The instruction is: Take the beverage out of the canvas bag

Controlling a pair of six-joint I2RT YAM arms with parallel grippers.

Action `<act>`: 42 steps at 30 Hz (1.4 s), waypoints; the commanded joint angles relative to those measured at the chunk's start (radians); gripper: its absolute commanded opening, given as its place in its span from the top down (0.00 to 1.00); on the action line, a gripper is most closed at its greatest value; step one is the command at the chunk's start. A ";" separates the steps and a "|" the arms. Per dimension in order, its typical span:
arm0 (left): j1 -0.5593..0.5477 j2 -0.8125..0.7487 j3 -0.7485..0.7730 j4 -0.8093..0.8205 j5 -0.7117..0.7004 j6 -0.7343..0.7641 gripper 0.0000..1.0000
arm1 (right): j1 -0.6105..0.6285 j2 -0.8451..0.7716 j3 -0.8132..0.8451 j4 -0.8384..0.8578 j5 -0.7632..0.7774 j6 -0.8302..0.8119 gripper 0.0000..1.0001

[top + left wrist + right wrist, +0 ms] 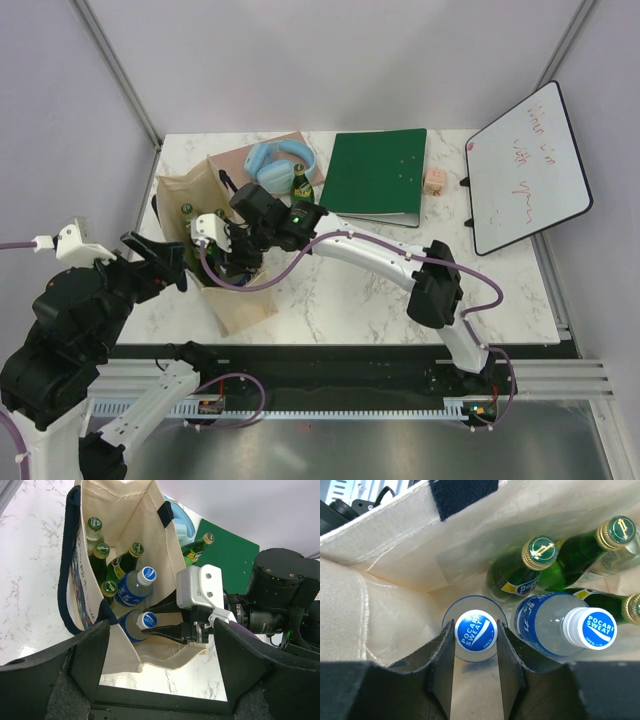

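Right wrist, canvas bag holding upright blue-capped bottle, green bottles

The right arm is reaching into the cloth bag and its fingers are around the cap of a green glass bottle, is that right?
Not quite. The right gripper is in the bag, but its fingers hold the blue-capped plastic bottle, not a green glass one. The right wrist view shows it.

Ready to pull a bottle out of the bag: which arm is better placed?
Right. The right claw is inside the canvas bag, fingers either side of the cap of a Pocari Sweat bottle. The left claw hangs open outside the bag's mouth.
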 commanded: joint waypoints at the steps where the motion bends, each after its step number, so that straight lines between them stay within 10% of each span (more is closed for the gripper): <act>1: 0.000 0.000 -0.007 0.003 0.008 -0.044 0.09 | 0.001 0.036 0.024 -0.024 -0.012 -0.028 0.64; 8: 0.000 -0.005 -0.018 0.003 0.014 -0.047 0.09 | 0.001 0.019 0.064 -0.022 0.002 -0.037 1.00; 42: 0.000 -0.005 -0.081 0.150 0.113 0.036 0.11 | -0.243 -0.339 0.378 0.277 -0.105 0.411 1.00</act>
